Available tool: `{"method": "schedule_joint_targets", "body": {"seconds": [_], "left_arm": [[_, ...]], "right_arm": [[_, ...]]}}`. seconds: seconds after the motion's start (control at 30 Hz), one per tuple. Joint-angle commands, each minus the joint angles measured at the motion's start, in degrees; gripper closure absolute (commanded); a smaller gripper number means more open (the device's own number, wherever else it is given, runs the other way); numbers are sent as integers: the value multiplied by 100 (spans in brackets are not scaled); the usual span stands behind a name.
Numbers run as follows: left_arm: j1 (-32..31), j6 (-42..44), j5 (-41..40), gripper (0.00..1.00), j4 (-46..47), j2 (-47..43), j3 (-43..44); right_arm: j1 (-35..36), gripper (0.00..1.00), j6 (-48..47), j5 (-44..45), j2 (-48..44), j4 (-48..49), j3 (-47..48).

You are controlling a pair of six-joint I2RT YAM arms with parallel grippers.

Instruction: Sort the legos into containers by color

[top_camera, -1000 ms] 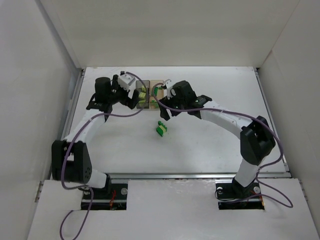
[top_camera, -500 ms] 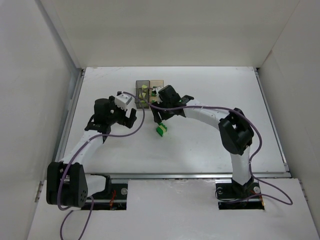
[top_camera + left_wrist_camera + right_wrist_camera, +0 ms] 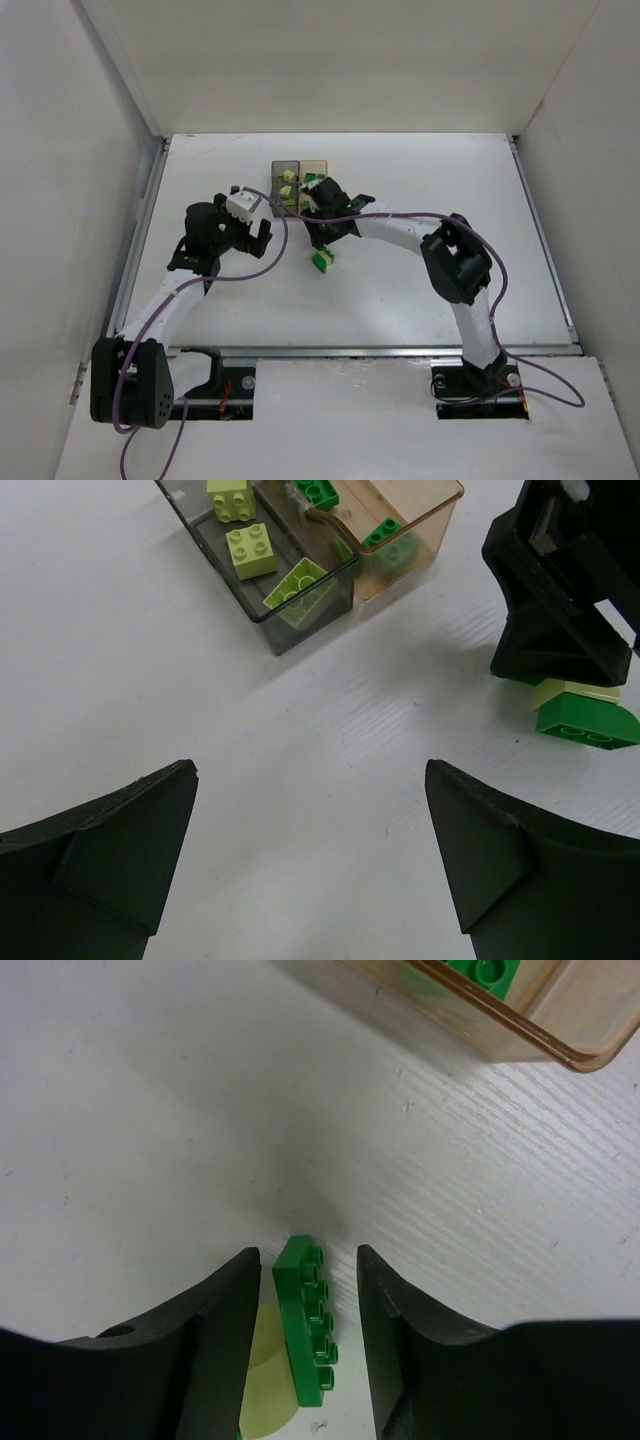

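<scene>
Green lego stuck on a pale yellow-green lego sits on the table closest to us. The right gripper has its jaws spread either side of it, not pinching yet, so I'd guess it's lining up a grab. Left gripper hangs wide apart and empty, probably just out of the way. Further back, the smoky grey bin holds pale bricks and the amber bin holds green bricks. No readable writing anywhere.

A lab test cell — white table walled by plain panels.
</scene>
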Motion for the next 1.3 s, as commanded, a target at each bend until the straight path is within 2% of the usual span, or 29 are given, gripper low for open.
{"method": "schedule_joint_targets", "body": {"seconds": [0.0,0.17,0.3,0.37,0.4,0.43,0.5,0.53,0.67,0.7,0.73,0.77,0.8,0.87,0.93,1.0,1.13,1.23,1.27], "left_arm": [[-23,-99,16,4,260,-253,-92],[-23,-99,78,4,260,-305,-92],[-23,-99,130,5,260,-305,-145],[-75,-99,183,5,260,-305,-145],[-75,-99,244,8,260,-305,-145],[-75,-38,297,10,260,-305,-145],[-75,33,534,14,120,-305,-84],[-75,129,648,19,119,-305,-83],[-128,909,1762,25,-495,-305,179],[-128,1216,2357,25,-696,-305,180],[-128,2029,2650,25,-1194,-305,276],[-189,2446,2888,24,-1434,-358,355],[-277,2824,3177,18,-1646,-358,356],[-417,3318,3259,8,-1875,-297,418],[-602,3320,3451,3,-1876,-104,610],[-655,3216,3636,1,-1876,89,821],[-971,2172,3707,1,-955,213,953],[-1156,1827,3383,1,-506,266,1102],[-1209,1347,3260,1,-418,396,1164]], "right_arm": [[70,52,82,138,179,-15,265],[70,52,82,-55,338,38,318],[70,59,82,-117,390,38,318],[70,73,82,-117,443,-32,388],[70,79,82,-117,443,-32,388],[70,92,82,-117,443,-93,388],[70,98,82,-64,320,-146,441],[70,100,82,-64,320,-216,441],[70,100,415,225,-223,-724,599],[70,100,477,313,-329,-840,599],[70,100,539,471,-444,-937,652],[70,100,600,472,-549,-1033,704],[70,100,731,550,-733,-1182,705],[70,100,864,622,-805,-1324,941],[70,100,1048,692,-884,-1517,1126],[70,100,1224,841,-884,-1640,1363],[70,100,1348,789,-884,-1641,1549],[70,100,1348,867,-946,-1641,1610],[70,100,1348,937,-1059,-1580,1549]]}}
